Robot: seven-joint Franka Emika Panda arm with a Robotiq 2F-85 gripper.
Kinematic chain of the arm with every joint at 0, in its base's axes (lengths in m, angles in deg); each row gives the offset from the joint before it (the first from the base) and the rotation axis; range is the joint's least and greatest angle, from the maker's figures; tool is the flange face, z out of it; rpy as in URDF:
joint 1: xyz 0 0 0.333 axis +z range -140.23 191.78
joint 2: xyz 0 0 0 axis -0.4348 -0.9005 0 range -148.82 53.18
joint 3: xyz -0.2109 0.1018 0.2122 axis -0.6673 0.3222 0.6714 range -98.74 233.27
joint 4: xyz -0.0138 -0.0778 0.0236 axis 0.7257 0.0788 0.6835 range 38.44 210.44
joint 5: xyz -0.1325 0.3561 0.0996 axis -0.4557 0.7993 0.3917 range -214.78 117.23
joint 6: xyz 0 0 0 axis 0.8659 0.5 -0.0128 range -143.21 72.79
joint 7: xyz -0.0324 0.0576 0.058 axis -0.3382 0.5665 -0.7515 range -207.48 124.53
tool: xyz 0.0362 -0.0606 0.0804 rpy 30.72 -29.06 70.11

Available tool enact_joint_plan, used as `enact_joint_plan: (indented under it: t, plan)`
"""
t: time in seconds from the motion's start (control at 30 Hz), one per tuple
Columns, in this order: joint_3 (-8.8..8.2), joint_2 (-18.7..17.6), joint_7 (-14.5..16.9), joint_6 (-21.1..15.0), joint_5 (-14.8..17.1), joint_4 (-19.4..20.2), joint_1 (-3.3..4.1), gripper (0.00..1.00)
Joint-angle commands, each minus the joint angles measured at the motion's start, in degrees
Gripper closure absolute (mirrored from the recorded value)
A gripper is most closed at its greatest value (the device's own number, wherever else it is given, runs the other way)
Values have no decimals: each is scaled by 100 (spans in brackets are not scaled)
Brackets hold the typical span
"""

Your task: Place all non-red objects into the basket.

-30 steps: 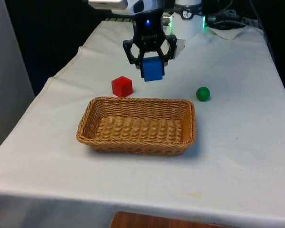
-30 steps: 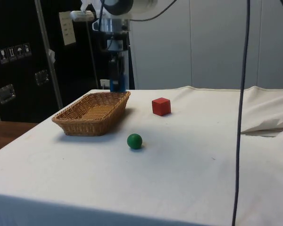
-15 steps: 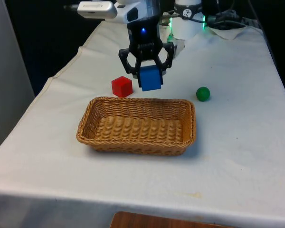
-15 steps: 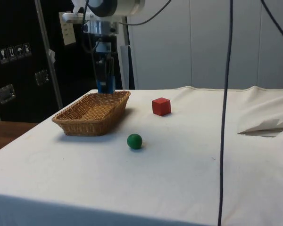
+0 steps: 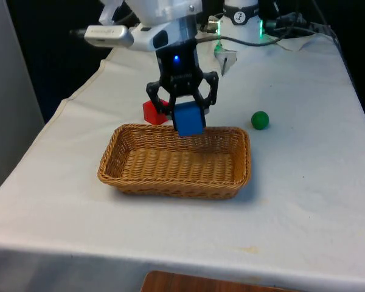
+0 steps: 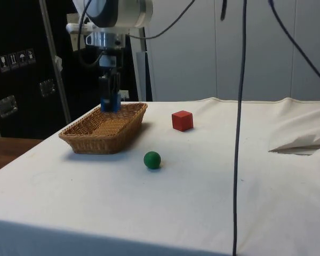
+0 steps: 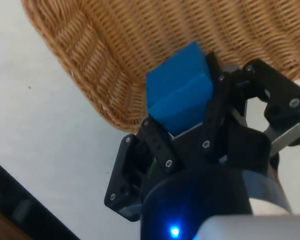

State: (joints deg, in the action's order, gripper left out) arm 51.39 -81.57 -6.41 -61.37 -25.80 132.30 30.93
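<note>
The gripper (image 5: 187, 113) pinches a blue block (image 5: 188, 118) above the basket (image 5: 173, 182); a red cube (image 6: 182, 120) and green ball (image 5: 260, 120) sit beyond the basket.

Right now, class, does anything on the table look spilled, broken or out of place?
Nothing stands out. The gripper holds the blue block above the basket; the red block and green ball sit on the cloth.

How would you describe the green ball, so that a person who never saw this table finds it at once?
Start at the wicker basket in the middle of the white cloth. The green ball lies on the cloth just beyond the basket's far corner, on the front view's right. It is the one round object; the others are cubes, red and blue.
</note>
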Motion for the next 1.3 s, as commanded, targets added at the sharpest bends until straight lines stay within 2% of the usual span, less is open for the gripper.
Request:
enact_joint_plan:
  t: [0.0, 0.13, 0.2, 0.23, 0.27, 0.33, 0.43, 0.53, 0.57, 0.63, 0.8, 0.83, 0.9, 1.27]
  plan:
    - [40, -97, 80, 57, 92, -97, -74, 97]
    - [-40, -413, 304, 52, 344, -332, -132, 97]
    - [-97, -527, 378, 57, 435, -424, -132, 97]
    - [-143, -510, 372, 6, 441, -384, -74, 97]
    - [-126, -590, 407, 69, 470, -481, -132, 97]
    - [-183, -693, 441, 86, 516, -584, -132, 97]
    - [-252, -888, 441, 126, 527, -791, -155, 97]
    - [-304, -1008, 401, 132, 504, -922, -149, 97]
    - [-298, -957, 430, 69, 516, -854, -132, 97]
    - [-350, -1123, 355, 120, 487, -1037, -132, 97]
    - [-401, -1312, 286, 97, 470, -1220, -120, 97]
    - [-372, -1261, 350, 69, 516, -1163, -132, 97]
    - [-441, -1427, 223, 80, 458, -1329, -97, 97]
    - [-447, -1536, 183, 74, 476, -1467, -97, 97]
